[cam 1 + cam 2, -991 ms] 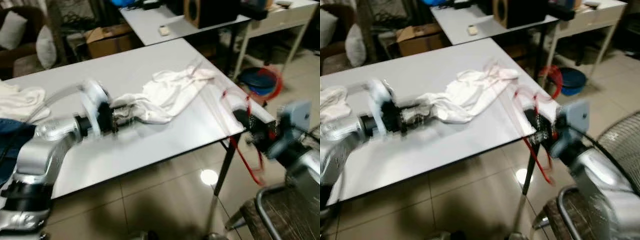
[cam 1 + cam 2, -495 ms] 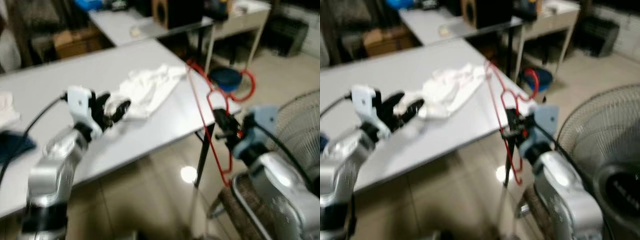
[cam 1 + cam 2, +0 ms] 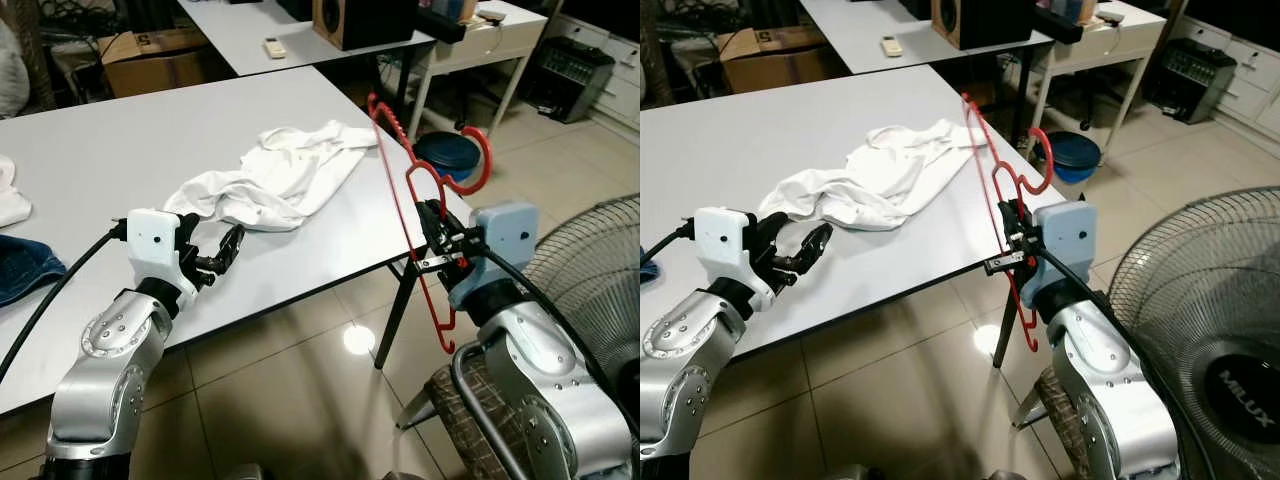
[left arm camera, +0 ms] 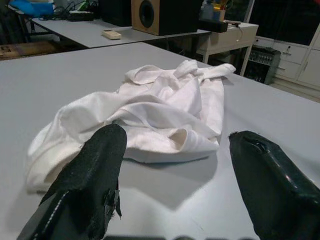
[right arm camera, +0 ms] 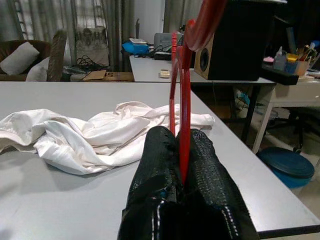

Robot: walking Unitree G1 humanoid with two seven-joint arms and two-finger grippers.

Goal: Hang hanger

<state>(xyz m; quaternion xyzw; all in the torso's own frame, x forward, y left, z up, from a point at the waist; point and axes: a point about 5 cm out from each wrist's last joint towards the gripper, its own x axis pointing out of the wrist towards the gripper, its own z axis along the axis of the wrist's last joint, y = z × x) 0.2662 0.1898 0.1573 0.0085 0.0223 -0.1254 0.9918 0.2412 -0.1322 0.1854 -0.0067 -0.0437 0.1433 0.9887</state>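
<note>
Right tool (image 3: 436, 232) first: in the left eye view we have it clenched on the red hanger (image 3: 400, 190), gripping one thin bar near the neck so the frame stands nearly upright off the bench (image 3: 100, 140) corner, hook curling away toward the blue basin (image 3: 448, 155) on the floor. We judge that grip keeps the hook free for hanging. Our left tool (image 3: 222, 252) sits low over the bench with fingers spread, grasping nothing, just short of the white shirt (image 3: 275, 180) crumpled mid-bench.

From the right eye view, the hanger hangs clear of the shirt, past the bench edge, with a standing fan (image 3: 1210, 330) close on our right; a swing that way could snag it.

Through the left wrist view, the two fingers (image 4: 95, 170) frame the shirt, apart from it, likely ready to pinch cloth.

Seen along the right wrist view, both pads (image 5: 160, 155) press together on the red bar, which rises straight between them, so the hold looks firm.
</note>
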